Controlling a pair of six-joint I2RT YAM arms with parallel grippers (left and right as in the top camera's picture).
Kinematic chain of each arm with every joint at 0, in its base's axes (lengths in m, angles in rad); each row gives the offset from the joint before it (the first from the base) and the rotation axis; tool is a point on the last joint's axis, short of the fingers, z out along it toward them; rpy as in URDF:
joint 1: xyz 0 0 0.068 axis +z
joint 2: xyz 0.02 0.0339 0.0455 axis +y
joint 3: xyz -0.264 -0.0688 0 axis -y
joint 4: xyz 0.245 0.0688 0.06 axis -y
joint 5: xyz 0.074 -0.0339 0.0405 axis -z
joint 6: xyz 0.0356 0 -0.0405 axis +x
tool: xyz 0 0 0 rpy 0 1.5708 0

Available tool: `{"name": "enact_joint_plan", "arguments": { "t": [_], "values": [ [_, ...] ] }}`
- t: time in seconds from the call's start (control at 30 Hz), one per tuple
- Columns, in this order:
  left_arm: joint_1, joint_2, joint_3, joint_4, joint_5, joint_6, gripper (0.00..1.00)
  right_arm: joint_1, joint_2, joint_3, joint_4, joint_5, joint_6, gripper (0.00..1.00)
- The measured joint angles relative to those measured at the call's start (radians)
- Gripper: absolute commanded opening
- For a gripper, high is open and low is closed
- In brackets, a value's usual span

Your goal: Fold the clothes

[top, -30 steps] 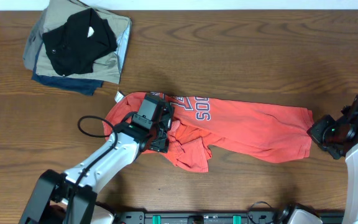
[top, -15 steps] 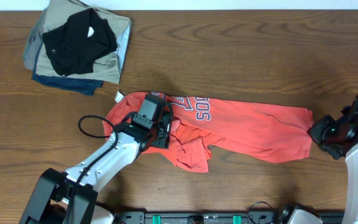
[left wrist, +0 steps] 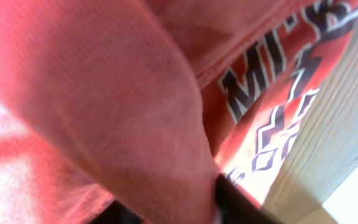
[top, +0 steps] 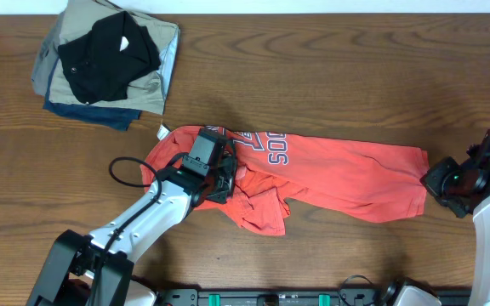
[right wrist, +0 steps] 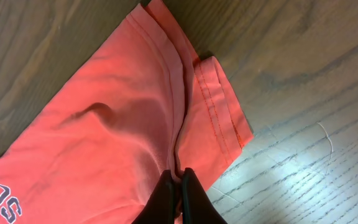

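Observation:
The clothes, a coral-red T-shirt [top: 339,174] with navy-and-white lettering [top: 266,146], lie stretched left to right across the middle of the table. Their left part is bunched and rumpled. My left gripper [top: 226,183] sits on that bunch. In the left wrist view a thick fold of the red fabric [left wrist: 104,93] fills the gap between the dark fingers [left wrist: 235,202] of the left gripper [left wrist: 166,208]. My right gripper [top: 432,180] is at the shirt's right end. The right wrist view shows the right gripper [right wrist: 179,177] shut on a pinch of the shirt [right wrist: 117,106] near its stitched hem.
A pile of folded garments [top: 143,93] with a black one [top: 109,51] on top sits at the back left of the wooden table [top: 330,76]. A black cable [top: 122,170] loops out beside the left arm.
The left gripper's jaws have closed in on the bunched fabric. Both arms and the shirt have hardly moved.

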Motion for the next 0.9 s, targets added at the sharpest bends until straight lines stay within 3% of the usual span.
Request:
{"name": "enact_joint_plan", "arguments": {
  "t": [0.37,0.63,0.9],
  "values": [
    [0.000,-0.001,0.000,0.000,0.030,0.042,0.06,0.000,0.000,0.000,-0.003,0.000,0.000,0.02],
    [0.000,-0.137,0.000,-0.023,0.060,0.184,0.06,0.000,0.000,0.000,-0.004,0.000,0.000,0.01],
    [0.000,-0.410,0.003,-0.360,0.048,0.325,0.06,0.000,0.000,0.000,-0.003,0.000,0.000,0.01]
  ]
}}
